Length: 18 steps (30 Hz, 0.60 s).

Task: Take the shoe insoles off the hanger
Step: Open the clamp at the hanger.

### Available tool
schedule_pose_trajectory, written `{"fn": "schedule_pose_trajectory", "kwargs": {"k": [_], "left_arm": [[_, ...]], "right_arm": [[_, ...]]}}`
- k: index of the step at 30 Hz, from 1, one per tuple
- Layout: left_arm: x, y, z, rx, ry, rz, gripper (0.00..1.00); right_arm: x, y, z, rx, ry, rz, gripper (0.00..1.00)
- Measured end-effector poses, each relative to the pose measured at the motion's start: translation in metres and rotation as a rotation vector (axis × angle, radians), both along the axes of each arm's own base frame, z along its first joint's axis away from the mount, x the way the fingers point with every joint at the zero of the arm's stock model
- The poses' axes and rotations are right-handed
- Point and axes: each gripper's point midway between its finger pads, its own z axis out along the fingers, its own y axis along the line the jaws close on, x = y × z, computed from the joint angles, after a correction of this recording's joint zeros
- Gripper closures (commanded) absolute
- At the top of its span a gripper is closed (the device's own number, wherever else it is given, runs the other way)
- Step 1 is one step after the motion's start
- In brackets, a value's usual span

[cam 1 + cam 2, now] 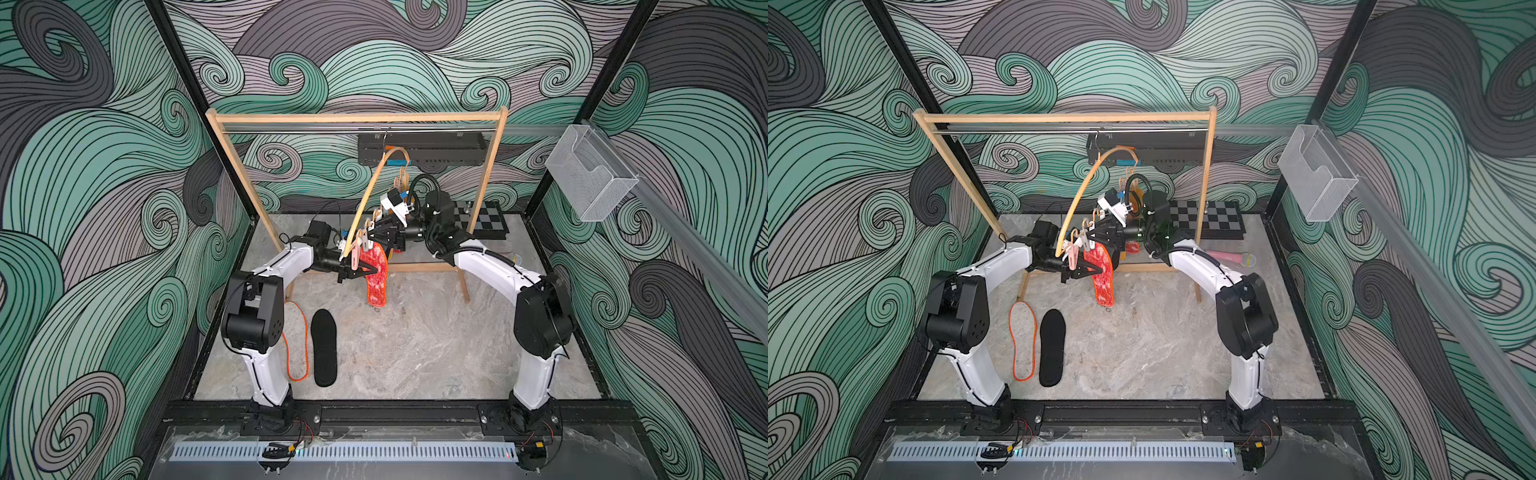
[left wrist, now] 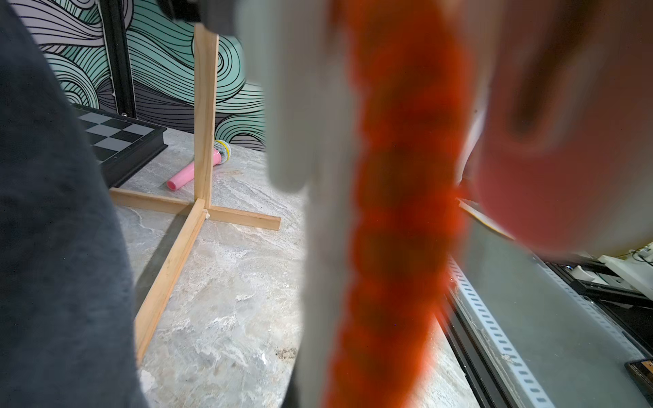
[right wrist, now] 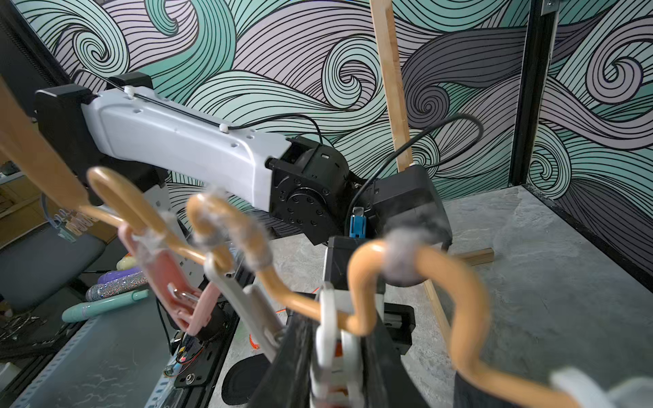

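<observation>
Removal of red insole [image 1: 377, 286] in hand: pegged on tilted hanger [image 1: 366, 197] above desk [image 1: 415, 340], gripped by closed left tool [image 1: 370, 271]; right tool [image 1: 370, 236] clamped on its white peg [image 3: 330, 318]; next, probably: pull insole down, keeping peg squeezed.

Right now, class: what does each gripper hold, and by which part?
Left gripper pinches the red-white insole at its upper half; right gripper squeezes a white peg on the hanger.

The hanger [image 1: 365, 195] hangs from the rack [image 1: 357, 118], swung forward. The hanging insole [image 1: 376, 282] dangles from a peg [image 3: 327, 318] above the tabletop [image 1: 415, 353]. At the front left, the outer insole [image 1: 1022, 340] and inner insole [image 1: 324, 347] lie side by side. The chessboard [image 1: 484, 222] lies behind the rack, at the right.
</observation>
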Motion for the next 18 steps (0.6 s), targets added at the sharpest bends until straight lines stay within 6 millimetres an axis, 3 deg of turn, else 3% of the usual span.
{"fn": "schedule_pose_trajectory", "kwargs": {"k": [6,13,18], "left_arm": [[0.005,-0.002,-0.012,0.050,0.048,0.034,1.00],[-0.001,0.002,-0.060,0.190,0.237,0.176,1.00],[-0.002,0.003,-0.064,0.253,0.301,0.322,1.00]], "right_arm": [[0.004,-0.003,0.000,-0.001,0.003,-0.014,1.00],[0.008,-0.007,0.000,-0.001,0.019,-0.026,1.00],[0.010,-0.009,0.000,-0.001,0.022,-0.033,1.00]]}}
